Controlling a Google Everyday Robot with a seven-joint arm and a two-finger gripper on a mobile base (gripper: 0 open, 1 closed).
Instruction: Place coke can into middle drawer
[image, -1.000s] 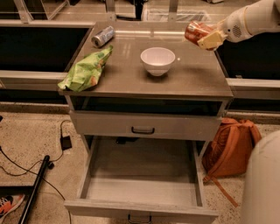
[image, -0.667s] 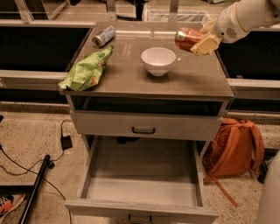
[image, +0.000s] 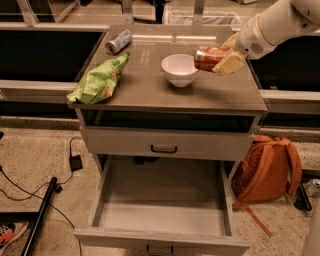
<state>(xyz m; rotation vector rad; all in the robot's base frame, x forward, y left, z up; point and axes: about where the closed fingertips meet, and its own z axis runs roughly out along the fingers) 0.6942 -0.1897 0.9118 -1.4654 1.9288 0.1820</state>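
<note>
My gripper (image: 217, 60) hangs over the right part of the cabinet top, just right of the white bowl (image: 179, 69). It is shut on the coke can (image: 206, 57), a red-orange can held on its side above the top. The white arm reaches in from the upper right. The middle drawer (image: 162, 210) is pulled wide open below; its inside shows nothing in it. The like-fronted drawer above it (image: 165, 144) is closed.
A green chip bag (image: 99, 79) lies on the left of the cabinet top. A silver-blue can (image: 118, 41) lies at the back left. An orange backpack (image: 267, 169) leans on the floor right of the cabinet. Cables and a black pole lie on the floor at left.
The gripper with the coke can has moved left and a little down, from the cabinet's back right corner to beside the white bowl.
</note>
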